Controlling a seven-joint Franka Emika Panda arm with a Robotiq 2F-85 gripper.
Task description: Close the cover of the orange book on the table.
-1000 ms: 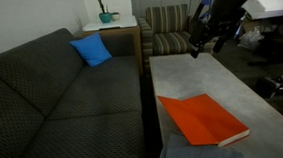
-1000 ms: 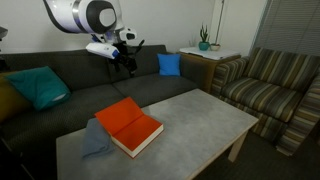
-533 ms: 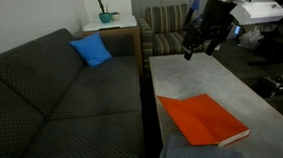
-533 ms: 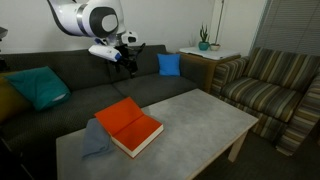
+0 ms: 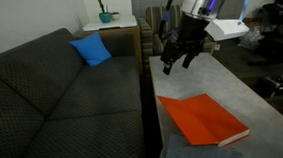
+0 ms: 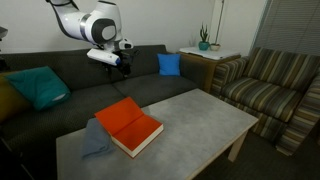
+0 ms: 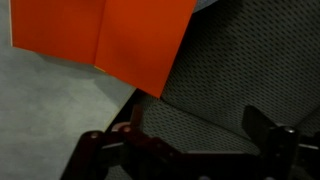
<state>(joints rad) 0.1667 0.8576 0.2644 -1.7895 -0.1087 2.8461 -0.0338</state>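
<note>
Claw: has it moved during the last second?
Yes. In an exterior view the claw has dropped and shifted along the table toward the orange book.

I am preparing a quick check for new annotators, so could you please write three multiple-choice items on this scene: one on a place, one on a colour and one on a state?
1. Where does the orange book lie?
A on a shelf
B on the table, by the grey cloth
C in a drawer

2. What colour is the cushion nearest the plant?
A blue
B yellow
C white

3. How is the gripper?
A shut on the book
B pressing on the table
C open, holding nothing

Answers:
1 B: both exterior views show it flat on the stone-look top.
2 A: it is bright blue.
3 C: the wrist view shows its fingers wide apart with nothing between them.
</note>
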